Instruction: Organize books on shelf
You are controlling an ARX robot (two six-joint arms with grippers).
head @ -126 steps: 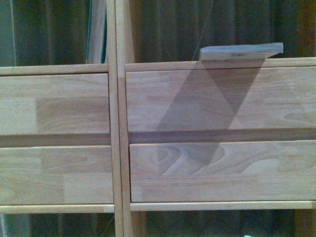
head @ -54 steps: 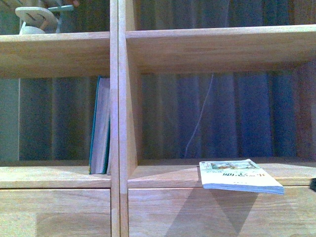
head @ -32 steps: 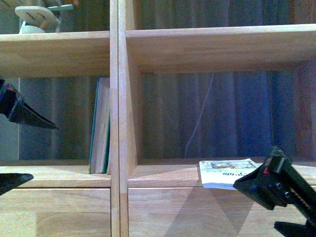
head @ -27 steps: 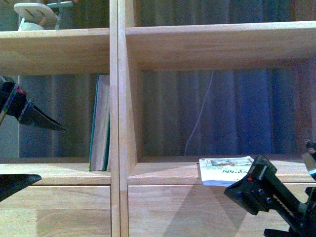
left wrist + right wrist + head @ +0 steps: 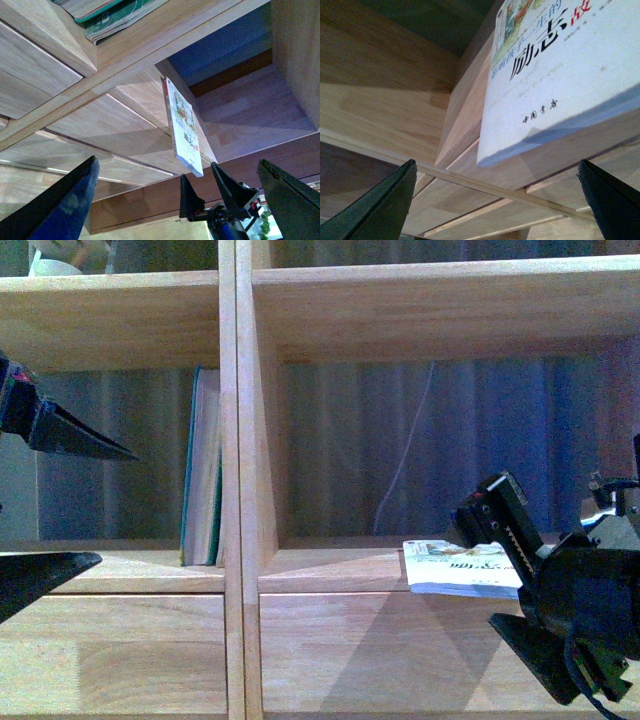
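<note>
A thin pale paperback [image 5: 455, 568] lies flat in the right compartment of the light wood shelf [image 5: 400, 325], its near end overhanging the front edge. A teal-covered book [image 5: 203, 470] stands upright in the left compartment against the divider. My right gripper [image 5: 475, 570] is open at the paperback's overhanging end, one finger above it and one below. The right wrist view shows the paperback's printed cover [image 5: 560, 75] close ahead of the open right gripper [image 5: 496, 165]. My left gripper [image 5: 118, 507] is open and empty in front of the left compartment. Its wrist view shows the paperback [image 5: 182, 125] and the teal book [image 5: 107, 15].
Plain drawer fronts [image 5: 400, 650] lie below the compartments. The upright divider [image 5: 240, 440] separates the two books. A thin white cord [image 5: 405, 460] hangs against the dark curtain behind. A pale object [image 5: 60, 255] sits on the upper left shelf board.
The view has risen from the drawers to the compartments. Both grippers have come into view, and the right one has moved up to the paperback's overhanging end.
</note>
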